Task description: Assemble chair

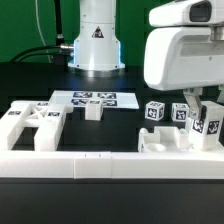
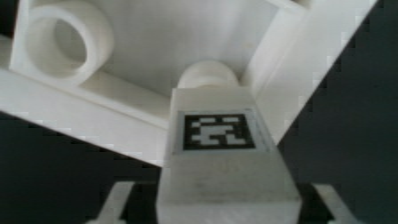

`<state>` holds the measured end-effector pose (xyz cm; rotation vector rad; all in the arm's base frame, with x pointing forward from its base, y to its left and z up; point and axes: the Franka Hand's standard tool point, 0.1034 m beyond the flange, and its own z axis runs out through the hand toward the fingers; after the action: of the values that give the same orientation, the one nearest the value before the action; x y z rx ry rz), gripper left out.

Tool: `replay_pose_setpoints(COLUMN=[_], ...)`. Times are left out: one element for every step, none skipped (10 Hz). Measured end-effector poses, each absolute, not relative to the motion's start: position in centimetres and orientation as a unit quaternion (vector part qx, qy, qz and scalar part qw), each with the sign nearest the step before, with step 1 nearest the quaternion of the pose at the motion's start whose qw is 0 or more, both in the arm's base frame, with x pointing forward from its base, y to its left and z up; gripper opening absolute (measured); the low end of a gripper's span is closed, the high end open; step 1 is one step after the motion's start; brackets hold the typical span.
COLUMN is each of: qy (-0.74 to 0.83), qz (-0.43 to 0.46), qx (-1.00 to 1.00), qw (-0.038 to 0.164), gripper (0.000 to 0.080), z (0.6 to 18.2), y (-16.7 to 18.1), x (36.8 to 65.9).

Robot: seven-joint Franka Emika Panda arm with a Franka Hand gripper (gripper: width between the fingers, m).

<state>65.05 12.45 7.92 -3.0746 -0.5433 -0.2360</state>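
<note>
My gripper [image 1: 205, 108] is at the exterior view's right, shut on a white chair leg [image 1: 207, 125] with a black-and-white tag. In the wrist view the leg [image 2: 217, 140] runs out from between my fingers [image 2: 128, 200], and its rounded tip sits against a white chair panel [image 2: 107, 90] that has a round hole. That panel [image 1: 162, 141] lies under the leg on the table. Two tagged leg cubes [image 1: 153, 112] [image 1: 180, 112] stand behind it. A large slotted chair piece [image 1: 28, 126] lies at the left, with a small white block [image 1: 92, 111] near the middle.
The marker board [image 1: 95, 99] lies flat behind the block, in front of the robot base [image 1: 95, 45]. The long white border rail [image 1: 100, 166] runs along the front of the table. The table top is black.
</note>
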Motion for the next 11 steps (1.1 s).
replay_pose_setpoints(qy=[-0.142, -0.109, -0.033, 0.036, 0.093, 0.13, 0.198, 0.243, 0.26, 0.299, 0.322], qz=[-0.075, -0.075, -0.078, -0.079, -0.08, -0.084, -0.08, -0.078, -0.078, -0.075, -0.073], qx=[-0.987, -0.991, -0.996, -0.996, -0.992, -0.987, -0.976, -0.965, -0.961, -0.949, -0.942], qw=[0.007, 0.011, 0.023, 0.032, 0.039, 0.043, 0.049, 0.053, 0.053, 0.059, 0.062], gripper=[0.029, 0.029, 0.029, 0.029, 0.029, 0.029, 0.029, 0.029, 0.029, 0.029, 0.029], z=[7.91, 7.88, 7.84, 7.81, 7.78, 7.76, 7.73, 7.73, 7.73, 7.74, 7.75], y=[12.38, 12.31, 12.04, 11.91, 11.83, 11.85, 11.79, 11.73, 11.71, 11.59, 11.5], x=[65.06, 65.05, 65.02, 64.88, 64.82, 64.76, 64.7, 64.7, 64.7, 64.73, 64.75])
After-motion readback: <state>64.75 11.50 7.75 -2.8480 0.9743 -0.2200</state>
